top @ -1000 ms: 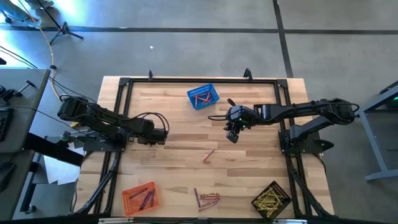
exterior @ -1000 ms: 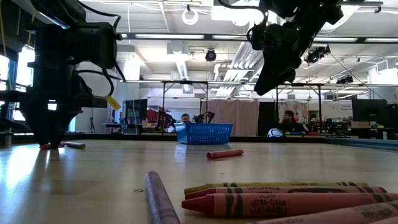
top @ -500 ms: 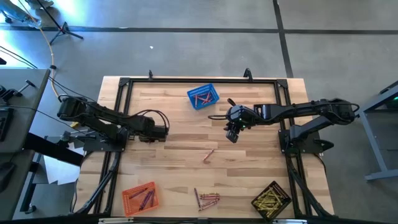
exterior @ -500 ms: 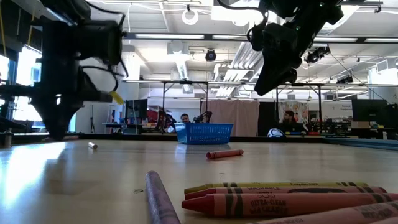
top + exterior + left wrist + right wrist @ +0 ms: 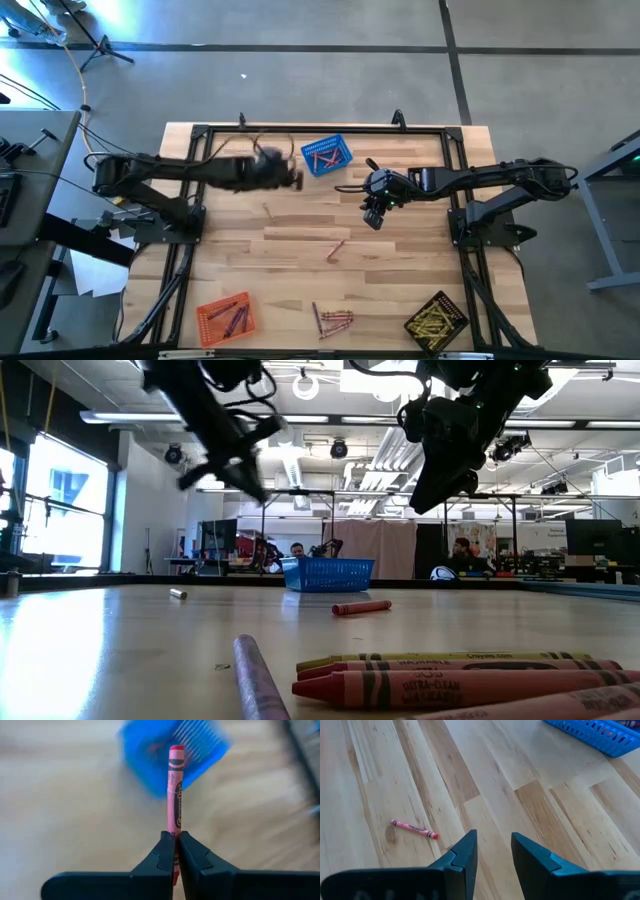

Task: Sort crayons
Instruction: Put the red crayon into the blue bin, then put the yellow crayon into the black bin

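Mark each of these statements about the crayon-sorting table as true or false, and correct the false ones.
1. The left gripper is shut on a red crayon. True.
2. The blue basket is empty. False: crayons lie in it.
3. The right gripper is open and holds nothing. True.
4. The black basket sits at the table's far edge. False: it sits at the near right corner.
5. A loose red crayon lies mid-table. True.

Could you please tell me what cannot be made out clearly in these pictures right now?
- Left gripper, high view: motion-blurred; its red paper-wrapped crayon shows only in the left wrist view.
- Blue mesh basket, left wrist view: blurred, contents unreadable.
- Small stick on the wooden table, high view: too small to identify.
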Available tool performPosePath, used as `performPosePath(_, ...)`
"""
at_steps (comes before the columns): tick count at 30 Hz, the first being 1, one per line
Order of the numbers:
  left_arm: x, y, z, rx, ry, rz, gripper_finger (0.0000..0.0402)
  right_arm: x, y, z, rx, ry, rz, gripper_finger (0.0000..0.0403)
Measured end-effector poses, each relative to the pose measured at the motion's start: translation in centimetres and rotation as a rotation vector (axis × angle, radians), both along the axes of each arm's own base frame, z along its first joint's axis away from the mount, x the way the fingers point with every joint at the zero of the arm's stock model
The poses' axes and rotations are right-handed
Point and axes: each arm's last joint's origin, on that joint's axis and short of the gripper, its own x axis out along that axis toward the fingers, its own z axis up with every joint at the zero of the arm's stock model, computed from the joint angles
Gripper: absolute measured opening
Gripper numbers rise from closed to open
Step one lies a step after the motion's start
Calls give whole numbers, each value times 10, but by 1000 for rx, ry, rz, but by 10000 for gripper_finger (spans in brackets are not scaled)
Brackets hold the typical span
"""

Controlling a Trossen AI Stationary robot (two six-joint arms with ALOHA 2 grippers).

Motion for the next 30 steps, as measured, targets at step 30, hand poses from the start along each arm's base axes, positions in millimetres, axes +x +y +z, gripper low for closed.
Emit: performPosePath(30, 68, 115, -15, 115, -100, -344, 107, -8, -45, 0, 21, -1, -228, 106)
